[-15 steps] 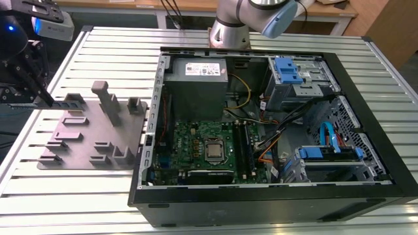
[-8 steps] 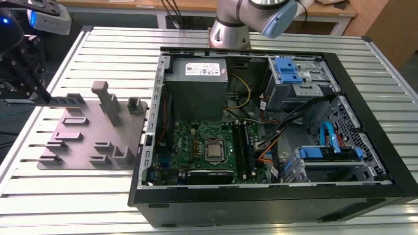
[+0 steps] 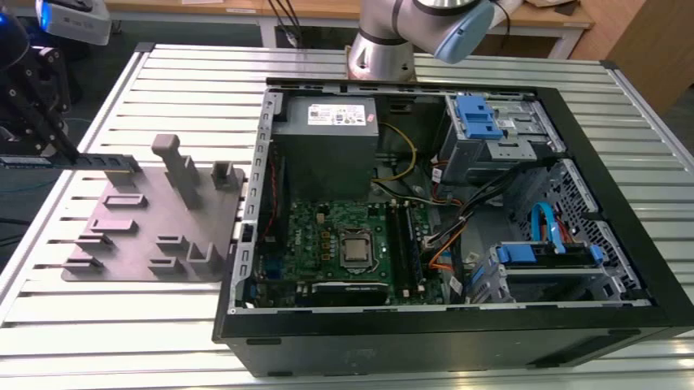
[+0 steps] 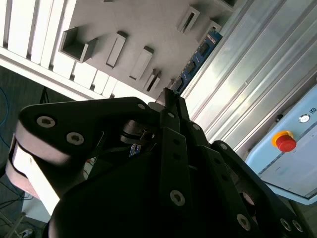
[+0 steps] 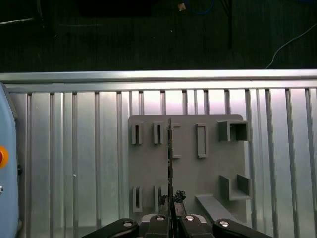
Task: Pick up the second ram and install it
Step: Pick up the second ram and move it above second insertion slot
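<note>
gripper (image 5: 171, 199) clamps second ram (image 5: 170, 148) | over fixture plate (image 5: 208, 181) | computer case (image 3: 434, 345) well apart

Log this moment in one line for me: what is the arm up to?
gripper: shut on memory stick | place: at grey plate, outside computer case | installed: not yet

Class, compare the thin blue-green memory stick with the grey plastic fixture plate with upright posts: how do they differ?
The memory stick is a narrow blue-green strip with black chips; the fixture plate is a broad plain grey slab. The memory stick is clamped on edge in the gripper; the fixture plate lies flat on the slatted table. Both are outside the open computer case.
</note>
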